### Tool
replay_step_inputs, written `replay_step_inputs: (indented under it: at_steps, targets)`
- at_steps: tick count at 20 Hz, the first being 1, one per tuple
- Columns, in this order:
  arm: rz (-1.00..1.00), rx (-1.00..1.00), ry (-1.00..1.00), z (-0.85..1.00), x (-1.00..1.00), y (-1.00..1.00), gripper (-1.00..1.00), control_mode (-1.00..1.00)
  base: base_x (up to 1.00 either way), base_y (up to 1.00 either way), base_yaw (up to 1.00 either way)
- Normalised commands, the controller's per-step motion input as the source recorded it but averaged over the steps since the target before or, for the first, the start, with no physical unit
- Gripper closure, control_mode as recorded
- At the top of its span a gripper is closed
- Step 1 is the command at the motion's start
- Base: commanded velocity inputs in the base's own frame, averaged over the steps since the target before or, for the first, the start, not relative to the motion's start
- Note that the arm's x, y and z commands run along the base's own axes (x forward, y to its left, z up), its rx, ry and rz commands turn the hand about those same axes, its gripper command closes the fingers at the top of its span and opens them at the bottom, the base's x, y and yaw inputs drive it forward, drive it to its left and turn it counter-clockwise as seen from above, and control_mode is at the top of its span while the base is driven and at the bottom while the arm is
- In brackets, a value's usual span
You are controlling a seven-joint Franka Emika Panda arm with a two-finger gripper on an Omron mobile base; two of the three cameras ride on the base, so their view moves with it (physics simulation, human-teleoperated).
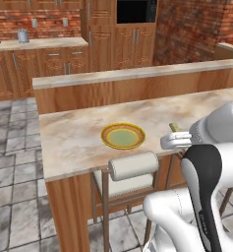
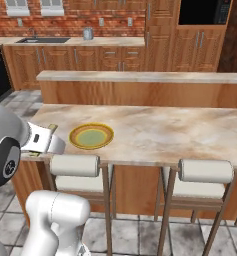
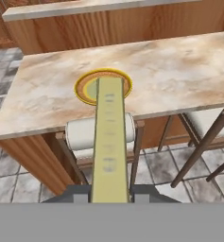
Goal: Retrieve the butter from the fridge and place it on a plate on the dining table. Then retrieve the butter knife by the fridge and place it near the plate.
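My hand point(image 3: 110, 198) is clamped on the butter point(image 3: 108, 142), a long pale yellow stick that juts forward from the fingers so I can carry it out over the counter point(image 3: 179, 66). The plate point(image 1: 123, 136) sits bare near the counter's front edge, ahead of the hand; seen along the hand, the stick's far end already overlaps its rim.

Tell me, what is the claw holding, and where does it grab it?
The claw holds the yellow butter stick around its middle; the far end points toward the plate.
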Motion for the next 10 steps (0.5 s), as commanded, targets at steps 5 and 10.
replay_step_inputs:
  at_steps: [5, 10]
  targets:
    - [0.01, -0.06, 0.05, 0.01, 0.32, 0.16, 1.0, -1.0, 0.0, 0.0, 0.0]
    - [0.02, -0.09, 0.15, 0.06, 0.78, 0.17, 1.0, -1.0, 0.0, 0.0, 0.0]
